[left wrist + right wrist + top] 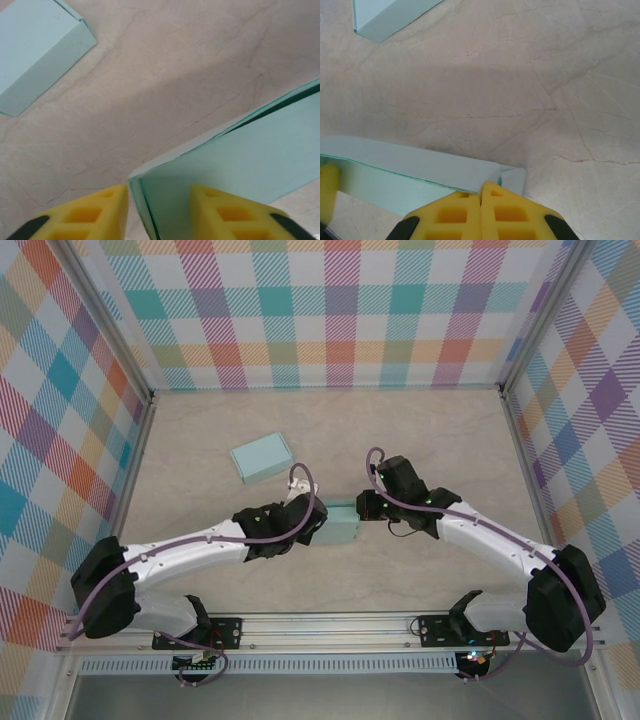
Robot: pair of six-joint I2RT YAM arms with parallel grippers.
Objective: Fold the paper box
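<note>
Paper box: pale teal, half formed, on the tabletop at mid-front between the two arms, its walls up and top open.
Left fingers: spread, one on each side of the box's corner wall, which stands in the gap nearer the left-hand one; not closed on it.
Right fingers: pressed together at the far end of the box, whose top edge runs into their seam, so they seem to pinch that wall.
Step in hand: likely squaring the end walls and creasing the corner.
Doing it well: let the right side act as the anchor and close the left fingers gently on the corner wall, along the fold line.
Risk: thin paper buckles or slides on the smooth tabletop if both ends pull apart.
Second box: finished-looking, well apart to the rear left; leave it alone.
</note>
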